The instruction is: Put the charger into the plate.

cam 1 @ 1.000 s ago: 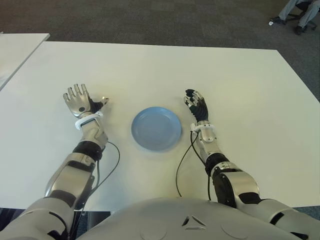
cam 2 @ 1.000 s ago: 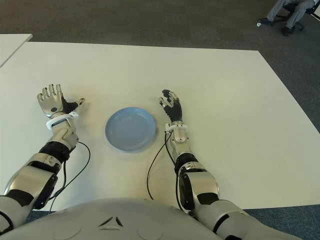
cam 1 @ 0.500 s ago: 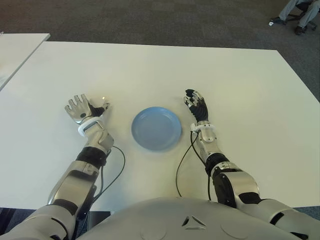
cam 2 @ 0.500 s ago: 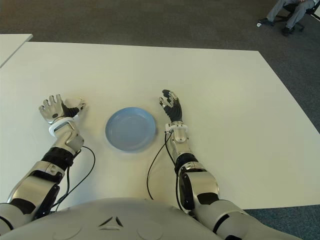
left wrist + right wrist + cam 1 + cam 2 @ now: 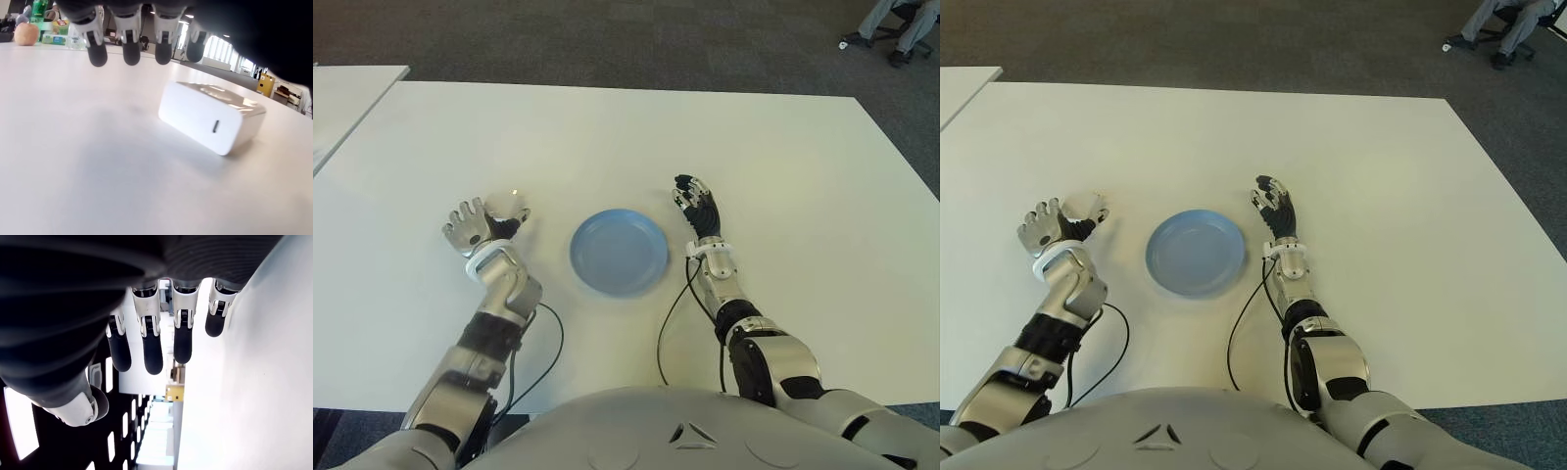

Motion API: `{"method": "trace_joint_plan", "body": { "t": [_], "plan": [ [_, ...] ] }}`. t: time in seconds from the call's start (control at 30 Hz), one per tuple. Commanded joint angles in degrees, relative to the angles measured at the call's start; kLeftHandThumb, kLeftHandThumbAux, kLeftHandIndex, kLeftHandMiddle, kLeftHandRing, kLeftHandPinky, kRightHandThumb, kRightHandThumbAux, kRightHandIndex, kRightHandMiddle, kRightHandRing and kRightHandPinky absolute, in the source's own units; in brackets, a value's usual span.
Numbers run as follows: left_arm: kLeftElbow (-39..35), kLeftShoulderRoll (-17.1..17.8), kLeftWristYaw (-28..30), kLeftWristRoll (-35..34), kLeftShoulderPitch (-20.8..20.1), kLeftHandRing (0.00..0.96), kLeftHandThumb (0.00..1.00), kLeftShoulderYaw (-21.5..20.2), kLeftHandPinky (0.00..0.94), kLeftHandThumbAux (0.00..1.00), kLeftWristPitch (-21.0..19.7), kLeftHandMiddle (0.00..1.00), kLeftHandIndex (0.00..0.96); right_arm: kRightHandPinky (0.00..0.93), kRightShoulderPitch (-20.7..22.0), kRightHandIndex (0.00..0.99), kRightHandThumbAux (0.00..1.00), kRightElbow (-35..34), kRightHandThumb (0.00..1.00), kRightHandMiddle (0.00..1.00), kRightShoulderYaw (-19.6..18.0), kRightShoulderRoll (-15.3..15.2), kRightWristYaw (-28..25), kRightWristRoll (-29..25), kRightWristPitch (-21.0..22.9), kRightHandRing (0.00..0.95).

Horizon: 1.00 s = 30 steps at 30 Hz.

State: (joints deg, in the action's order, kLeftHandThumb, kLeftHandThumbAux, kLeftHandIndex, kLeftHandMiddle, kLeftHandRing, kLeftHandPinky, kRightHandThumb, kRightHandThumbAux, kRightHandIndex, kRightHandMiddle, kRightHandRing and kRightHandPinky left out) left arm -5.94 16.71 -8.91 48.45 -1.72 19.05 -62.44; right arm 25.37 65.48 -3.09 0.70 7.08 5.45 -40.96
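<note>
The left robot hand (image 5: pixel 478 224) is drawing back and keeping low over the bench (image 5: pixel 607 137) on the left of the plate (image 5: pixel 619 251). A second ago it was reaching farther out; now it is sitting closer in, and the elbow is tucking in toward the body. As it draws back, the charger (image 5: pixel 211 116) is coming into sight: a small white block lying flat on the bench, just beyond the fingertips (image 5: pixel 131 55) and a short way left of the plate. The fingers are hanging wide and holding nothing, not yet touching the charger. I judge that it is lining up a grasp and that nothing has gone into the plate yet. The right robot hand (image 5: pixel 697 207) is showing just right of the plate, fingers loosely spread and empty, unchanged.
</note>
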Motion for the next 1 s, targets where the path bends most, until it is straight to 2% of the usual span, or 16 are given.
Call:
{"method": "trace_joint_plan", "body": {
  "t": [0.03,0.27,0.63,0.93,1.0],
  "plan": [
    [-2.1,0.1,2.3,0.3,0.9,0.0,0.18,0.2,0.019,0.274,-0.3,0.0,0.0,0.099,-2.8,0.266,0.651,2.5,0.0,0.282,0.8,0.4,1.3,1.1,1.7,0.202],
    [-1.3,-0.2,2.6,0.1,0.8,0.0,0.179,0.0,0.031,0.289,0.1,0.0,0.0,0.104,-2.7,0.263,0.648,2.5,0.0,0.286,1.1,0.3,1.9,1.4,1.8,0.206],
    [7.2,-1.3,-1.5,-1.9,0.7,0.0,0.176,-3.2,0.063,0.314,5.4,0.0,0.0,0.095,-2.9,0.254,0.629,2.4,0.0,0.275,1.1,0.3,1.9,1.2,2.1,0.199],
    [14.3,-1.4,-4.1,-2.2,-1.6,0.007,0.174,-4.2,0.087,0.313,7.8,0.0,0.0,0.11,-3.0,0.247,0.632,2.4,0.0,0.27,0.4,0.4,0.5,0.2,2.0,0.198],
    [16.8,-1.1,-4.3,-1.9,-2.9,0.005,0.175,-3.8,0.067,0.311,7.9,0.0,0.0,0.114,-3.1,0.247,0.632,2.4,0.0,0.27,0.2,0.3,0.0,-0.1,1.9,0.199]
  ]
}}
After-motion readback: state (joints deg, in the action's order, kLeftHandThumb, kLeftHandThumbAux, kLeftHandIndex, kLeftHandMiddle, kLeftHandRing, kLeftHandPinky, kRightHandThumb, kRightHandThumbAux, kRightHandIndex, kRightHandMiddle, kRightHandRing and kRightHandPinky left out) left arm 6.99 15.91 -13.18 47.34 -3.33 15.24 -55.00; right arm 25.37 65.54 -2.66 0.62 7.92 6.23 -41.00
